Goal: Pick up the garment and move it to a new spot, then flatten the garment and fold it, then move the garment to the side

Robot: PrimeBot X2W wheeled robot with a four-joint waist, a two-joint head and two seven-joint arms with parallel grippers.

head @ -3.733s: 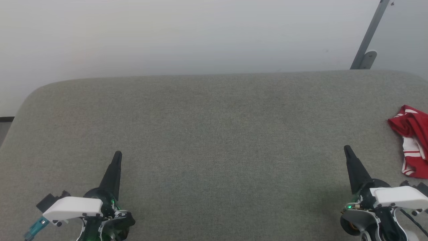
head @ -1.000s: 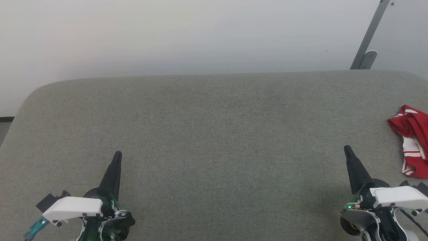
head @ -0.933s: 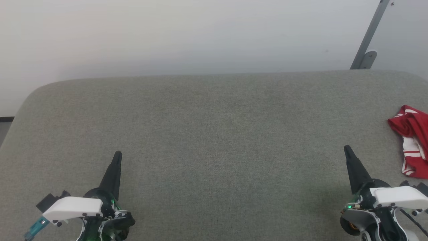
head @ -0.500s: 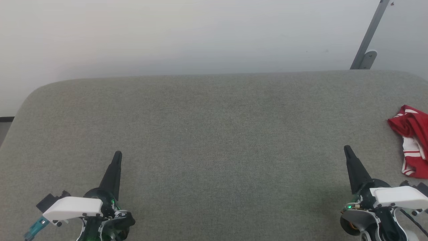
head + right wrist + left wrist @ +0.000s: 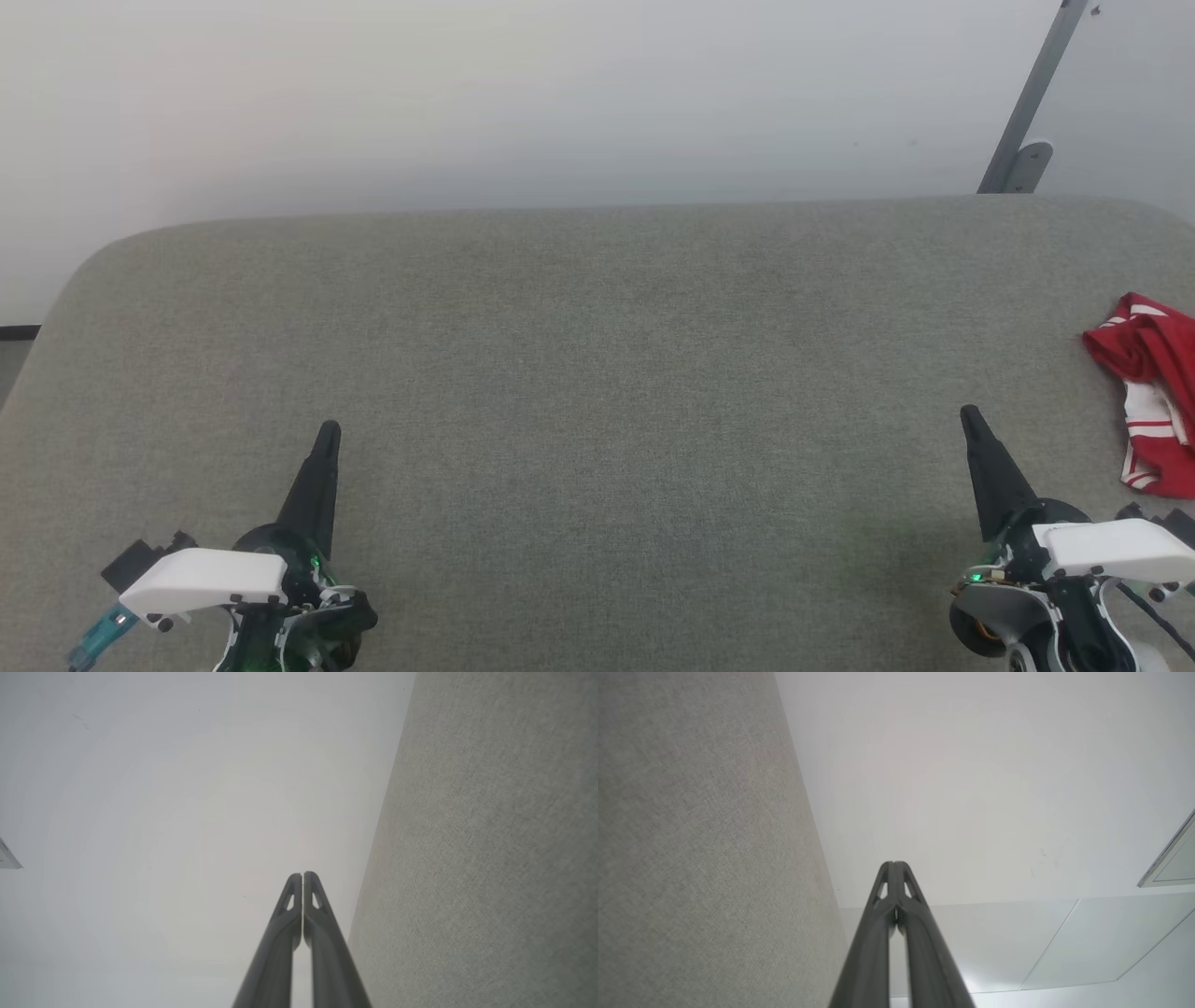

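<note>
1. While both arms are resting at the near edge of the grey fabric-covered table (image 5: 597, 373), the left pincer (image 5: 327, 431) and the right pincer (image 5: 967, 415) are pointing away from the robot, well apart from each other.
2. In the wrist views, each pincer is showing its two fingers pressed together to the tips. Neither is holding anything.
3. A red-and-white cloth (image 5: 1150, 392) is lying bunched on the table's right side, beyond and to the right of the right pincer and apart from it. The edge of the head view is cutting the cloth off.
4. This cloth is showing striped trim and a white panel but no lettering, so whether it is the garment cannot be told.
5. Nothing flattened or folded is lying on the middle of the table, and neither arm is reaching toward the cloth.
6. As a judgement, the scene is fitting two stages:
   - the garment is waiting at the side to be picked up;
   - the garment is already lying set aside, with the arms parked.
7. The visible part of the cloth is looking crumpled rather than neatly folded. If it is the garment, this is weighing toward flattening and folding being left to do, but the hidden part is leaving that open.
</note>
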